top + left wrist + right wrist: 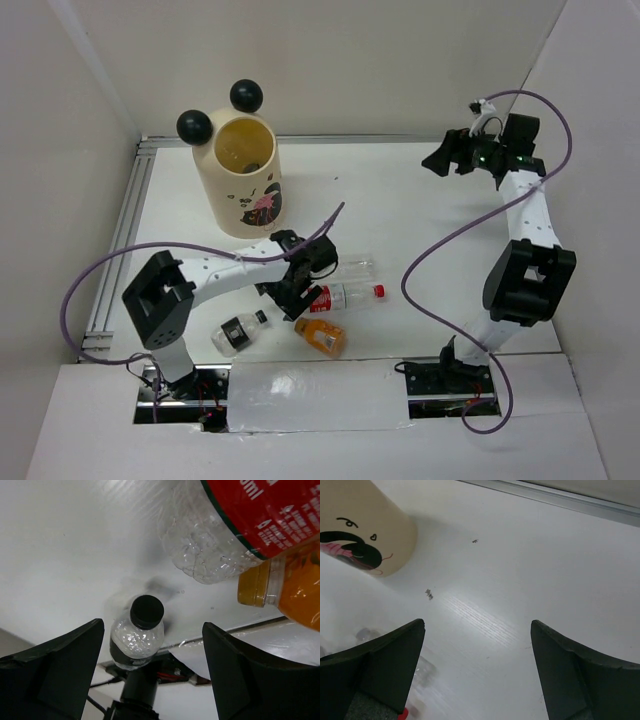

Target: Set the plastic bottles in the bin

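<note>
- Four bottles lie on their sides on the table [400, 200], bunched near the front edge. None of these four is in the bin [245, 185] yet.
- Counting them off: one red-label bottle [345, 296], one short orange bottle [322, 336] just in front of it, one black-label bottle [238, 332] off to the left, and one clear bottle [357, 264] behind.
- One bin stands upright at the back left, mouth open, with two black ears [194, 126] on its rim. There's something dark down inside, but I can't tell what.
- The left gripper [296, 283] hangs right over the bunch with its jaws spread wide and nothing between them. The wrist camera looks straight at the black cap, so I'd guess it's lining up a grab.
- The right gripper [445, 160] is well apart at the back right, jaws spread and empty over bare table. It's still moving.
</note>
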You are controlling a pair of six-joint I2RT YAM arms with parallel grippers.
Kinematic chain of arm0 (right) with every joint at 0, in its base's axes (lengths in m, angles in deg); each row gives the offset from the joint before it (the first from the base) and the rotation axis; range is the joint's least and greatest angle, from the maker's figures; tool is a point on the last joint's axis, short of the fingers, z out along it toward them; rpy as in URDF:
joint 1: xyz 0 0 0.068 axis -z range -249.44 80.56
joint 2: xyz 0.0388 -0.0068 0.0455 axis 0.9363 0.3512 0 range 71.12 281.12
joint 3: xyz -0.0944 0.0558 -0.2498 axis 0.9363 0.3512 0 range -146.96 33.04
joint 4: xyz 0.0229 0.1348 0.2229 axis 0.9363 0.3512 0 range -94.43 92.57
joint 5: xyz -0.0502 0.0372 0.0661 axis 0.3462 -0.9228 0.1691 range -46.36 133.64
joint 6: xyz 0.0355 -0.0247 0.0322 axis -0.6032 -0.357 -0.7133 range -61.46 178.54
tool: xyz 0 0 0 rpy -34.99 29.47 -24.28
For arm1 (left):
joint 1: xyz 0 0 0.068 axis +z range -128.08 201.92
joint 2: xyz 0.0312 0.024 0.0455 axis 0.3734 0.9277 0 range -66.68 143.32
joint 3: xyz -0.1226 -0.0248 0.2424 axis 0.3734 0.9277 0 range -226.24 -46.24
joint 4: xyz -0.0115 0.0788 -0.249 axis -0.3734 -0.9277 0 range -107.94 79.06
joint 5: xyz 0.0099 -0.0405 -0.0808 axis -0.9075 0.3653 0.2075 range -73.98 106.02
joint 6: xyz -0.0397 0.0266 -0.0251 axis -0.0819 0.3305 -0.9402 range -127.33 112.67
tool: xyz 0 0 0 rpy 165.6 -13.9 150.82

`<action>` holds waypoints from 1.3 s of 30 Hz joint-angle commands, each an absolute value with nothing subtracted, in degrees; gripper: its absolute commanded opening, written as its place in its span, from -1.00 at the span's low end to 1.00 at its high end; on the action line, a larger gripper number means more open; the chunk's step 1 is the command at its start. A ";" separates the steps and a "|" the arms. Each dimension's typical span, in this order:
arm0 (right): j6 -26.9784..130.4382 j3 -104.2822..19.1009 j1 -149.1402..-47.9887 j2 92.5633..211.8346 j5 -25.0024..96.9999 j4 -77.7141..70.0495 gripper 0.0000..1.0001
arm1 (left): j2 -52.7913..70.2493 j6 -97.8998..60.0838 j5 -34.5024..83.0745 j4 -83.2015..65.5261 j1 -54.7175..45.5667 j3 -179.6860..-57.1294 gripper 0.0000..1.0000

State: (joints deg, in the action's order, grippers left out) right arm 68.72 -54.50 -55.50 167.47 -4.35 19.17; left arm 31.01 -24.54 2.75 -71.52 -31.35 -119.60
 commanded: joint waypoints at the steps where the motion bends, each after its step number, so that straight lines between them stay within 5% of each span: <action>1: 70.40 -53.45 -52.40 161.04 -13.56 18.78 0.86 | 34.29 -33.77 -0.59 -80.45 -31.95 -123.31 0.84; 12: 74.62 -49.49 -46.67 159.45 -22.54 22.55 0.86 | 24.38 -41.61 3.36 -77.22 -28.44 -108.38 0.87; 27: 76.74 -45.98 -43.25 155.84 -28.51 25.46 0.86 | 33.25 -33.26 5.57 -72.20 -22.20 -108.03 0.70; 34: 78.58 -45.97 -39.39 155.32 -30.80 28.09 0.86 | 33.17 -32.55 7.85 -70.88 -21.67 -108.20 0.07; 35: 78.58 -45.97 -39.38 155.32 -31.50 28.09 0.86 | 33.17 -32.55 7.85 -70.88 -21.67 -108.20 -0.06; 36: 78.58 -45.97 -39.38 155.32 -31.51 28.70 0.86 | 32.56 -32.55 7.33 -70.88 -21.67 -108.20 -0.44; 39: 82.08 -45.97 -39.38 155.32 -32.03 31.24 0.83 | 30.54 -34.91 7.32 -73.42 -22.71 -110.48 -0.73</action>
